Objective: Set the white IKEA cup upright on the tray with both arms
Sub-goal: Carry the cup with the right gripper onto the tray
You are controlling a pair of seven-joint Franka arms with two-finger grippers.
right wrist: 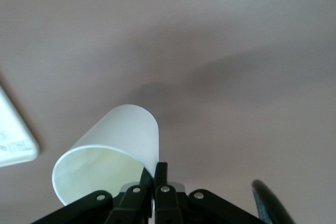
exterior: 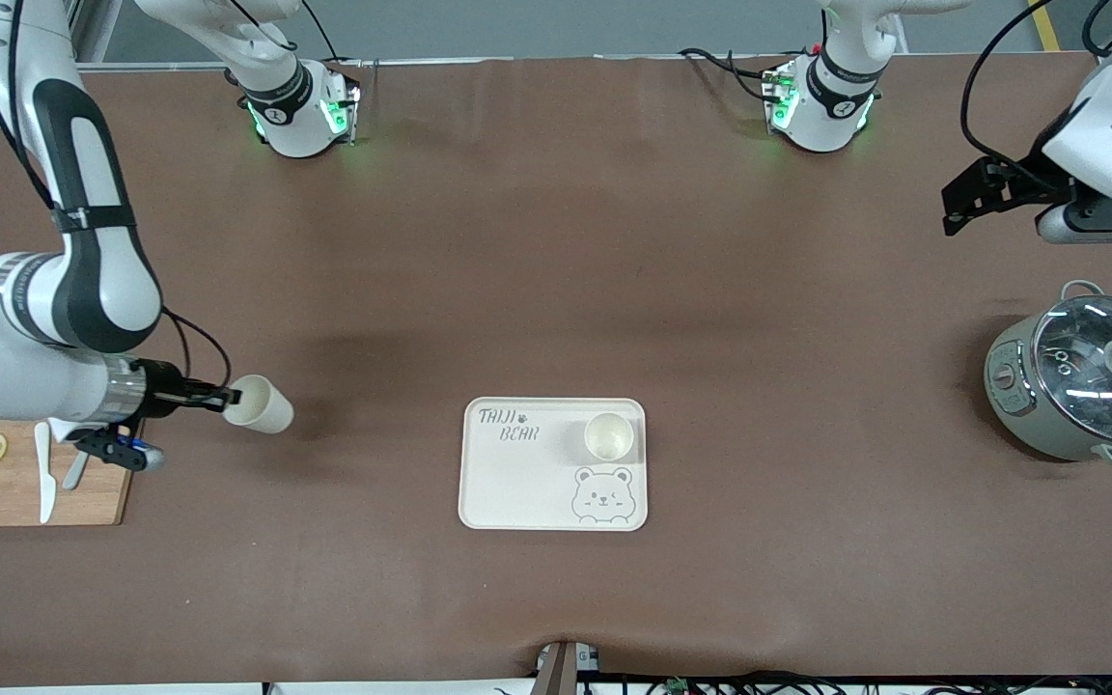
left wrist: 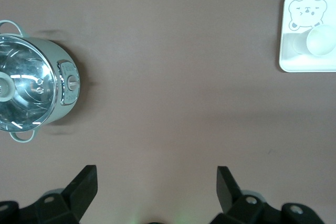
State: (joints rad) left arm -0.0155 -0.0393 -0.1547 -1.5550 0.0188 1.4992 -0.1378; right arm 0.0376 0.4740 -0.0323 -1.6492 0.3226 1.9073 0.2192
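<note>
Right end effector point(exterior: 226, 396) is pinched on the rim of a white cup point(exterior: 262, 403), held tipped on its side in the air over bare tabletop point(exterior: 556, 241) near the cutting board point(exterior: 93, 502). A rim grip probably lets it swing the cup upright w/o regrasping. Another white cup point(exterior: 608, 435) already stands upright on the bear tray point(exterior: 517, 483). Left end effector point(left wrist: 156, 182), fingers spread, waits above the tabletop near the glass-lidded pot point(exterior: 1082, 386).
</note>
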